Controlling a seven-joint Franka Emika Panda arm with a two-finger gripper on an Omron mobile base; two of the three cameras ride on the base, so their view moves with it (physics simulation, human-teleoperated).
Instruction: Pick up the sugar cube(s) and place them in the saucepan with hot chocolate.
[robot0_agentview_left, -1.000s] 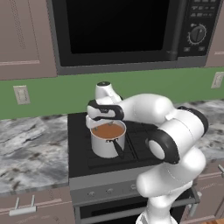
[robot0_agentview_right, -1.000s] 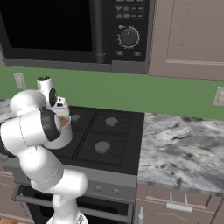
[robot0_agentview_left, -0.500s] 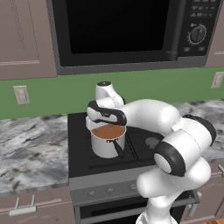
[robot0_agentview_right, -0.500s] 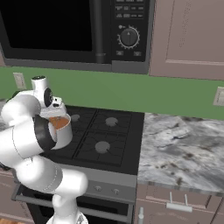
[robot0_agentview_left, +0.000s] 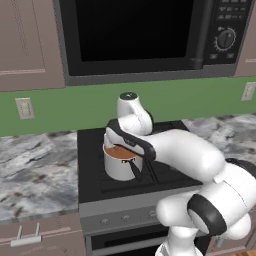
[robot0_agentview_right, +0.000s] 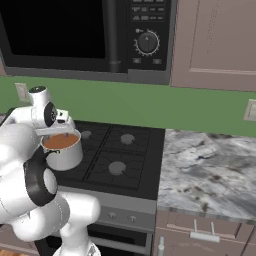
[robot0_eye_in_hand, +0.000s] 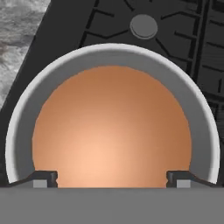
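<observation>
Saucepan (robot0_eye_in_hand: 111, 57) sits straight under the gripper (robot0_eye_in_hand: 111, 177), its round rim arching above and beside the two dark fingertips (robot0_eye_in_hand: 43, 177) in the hand view, so the drop line from the tool runs into the middle of the pan and not toward its wall. Hot chocolate (robot0_eye_in_hand: 111, 131) fills the pan as a flat reddish-brown disc with nothing floating on it that I can make out. From the left base view the saucepan (robot0_agentview_left: 120, 162) stands on the front left part of the stove (robot0_agentview_left: 92, 170), near its front edge, with the black handle (robot0_agentview_left: 135, 170) pointing toward the robot. The gripper hangs just above the rim, wrist pointing down, and the arm's forearm reaches across from the right. In the right base view the pan (robot0_agentview_right: 62, 147) shows at the stove's left side beside the hand.

Fingertips stand wide apart, about half the pan's inner width, and no sugar cube shows between them; whether one has gone into the liquid cannot be told. Marble counter (robot0_agentview_right: 210, 170) lies to the stove's right
</observation>
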